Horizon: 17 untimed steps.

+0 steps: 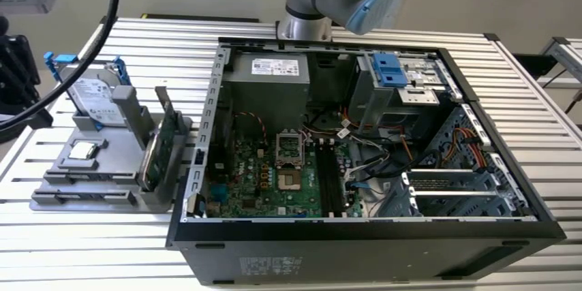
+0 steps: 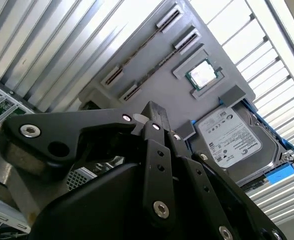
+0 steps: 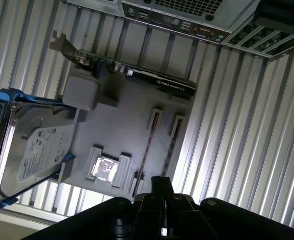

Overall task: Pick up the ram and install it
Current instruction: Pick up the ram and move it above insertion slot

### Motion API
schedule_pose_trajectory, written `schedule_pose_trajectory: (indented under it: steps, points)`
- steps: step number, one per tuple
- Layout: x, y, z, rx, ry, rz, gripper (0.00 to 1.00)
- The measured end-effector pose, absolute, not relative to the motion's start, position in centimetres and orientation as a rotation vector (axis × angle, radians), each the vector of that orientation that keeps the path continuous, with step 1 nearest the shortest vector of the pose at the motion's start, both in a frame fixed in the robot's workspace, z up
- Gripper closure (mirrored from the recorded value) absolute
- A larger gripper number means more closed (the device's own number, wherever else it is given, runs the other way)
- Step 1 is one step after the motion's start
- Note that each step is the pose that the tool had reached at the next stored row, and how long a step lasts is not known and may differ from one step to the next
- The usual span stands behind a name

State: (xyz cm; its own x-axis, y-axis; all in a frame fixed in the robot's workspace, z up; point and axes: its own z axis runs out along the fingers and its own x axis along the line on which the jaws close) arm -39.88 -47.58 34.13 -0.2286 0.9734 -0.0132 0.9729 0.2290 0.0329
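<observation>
Two ram sticks stand on edge in slots of a grey holder [image 3: 122, 130]. From above they read as thin dark lines in both wrist views: one [image 3: 147, 150] beside the other [image 3: 170, 147], and again as one ram stick [image 2: 142, 46] and the second [image 2: 159, 65]. My gripper [image 3: 161, 181] hangs well above the holder, near the sticks' ends and apart from them. Its black fingers are shut together with nothing visible between them, also in the second wrist view [image 2: 151, 107]. The motherboard's memory slots [image 1: 329, 182] lie inside the open case.
The holder [image 1: 54, 182] sits at the exterior view's left of the open computer case [image 1: 364, 236]. It also carries a silver hard drive with blue rails [image 1: 91, 97], a processor chip [image 1: 84, 149] and an upright expansion card [image 1: 157, 151]. The table is ribbed metal.
</observation>
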Motion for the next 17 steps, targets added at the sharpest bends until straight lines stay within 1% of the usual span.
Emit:
schedule_pose_trajectory:
  steps: [17]
  points:
    - [-39.88, -47.58, 34.03, 2.072, 2.318, 0.023, 1.0]
